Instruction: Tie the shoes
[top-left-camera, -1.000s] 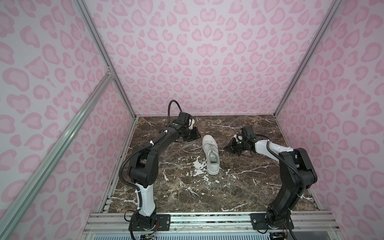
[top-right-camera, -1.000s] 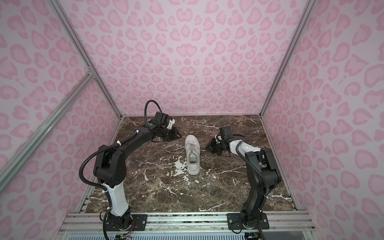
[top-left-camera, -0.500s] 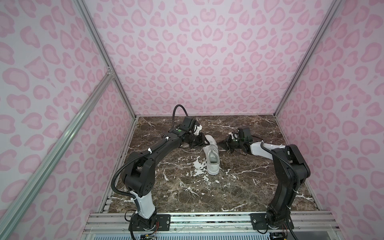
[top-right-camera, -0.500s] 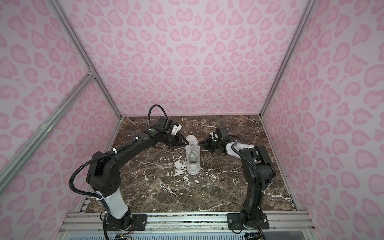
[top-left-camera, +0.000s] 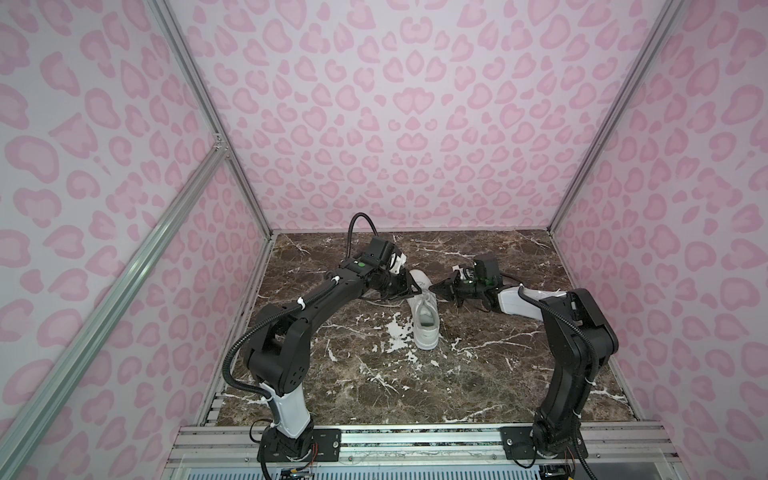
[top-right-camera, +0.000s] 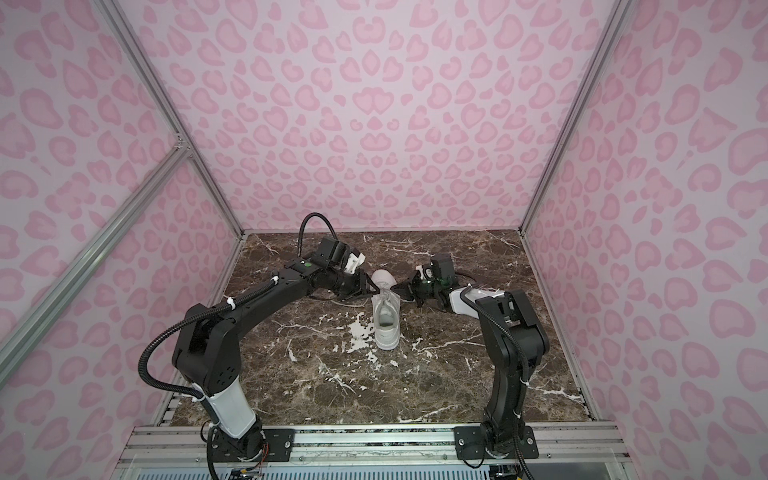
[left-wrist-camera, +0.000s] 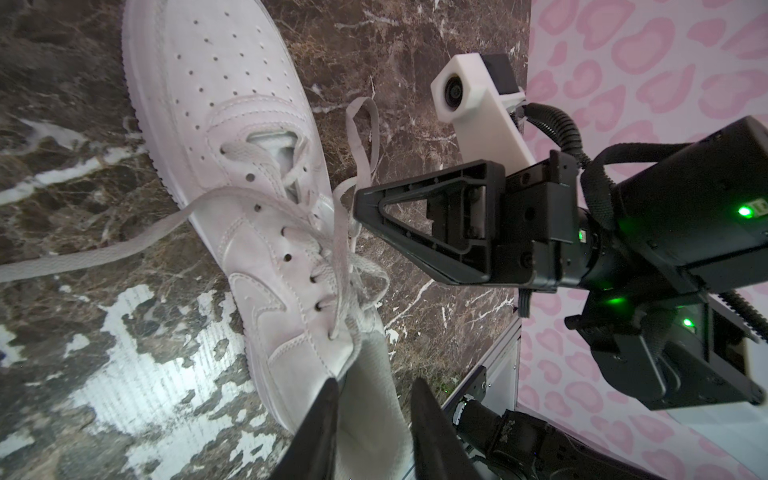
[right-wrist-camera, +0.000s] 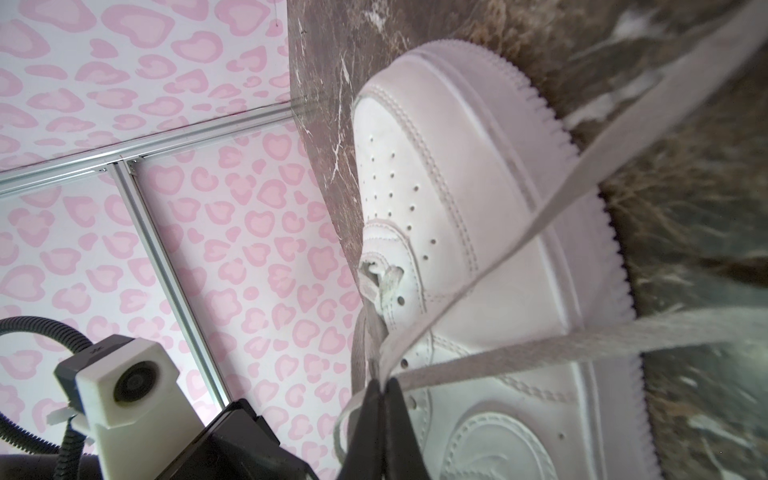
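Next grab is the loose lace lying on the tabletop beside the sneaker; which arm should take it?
Left. The left gripper is open, on the side of the sneaker where the loose lace lies; the right gripper is shut on the other lace.

Robot test cell, pink-print walls (top-left-camera: 395, 104), aluminium frame (top-left-camera: 193, 83)

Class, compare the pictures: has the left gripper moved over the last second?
Yes. In a top view the left gripper has shifted right, closing the gap to the white sneaker, which has stayed put.
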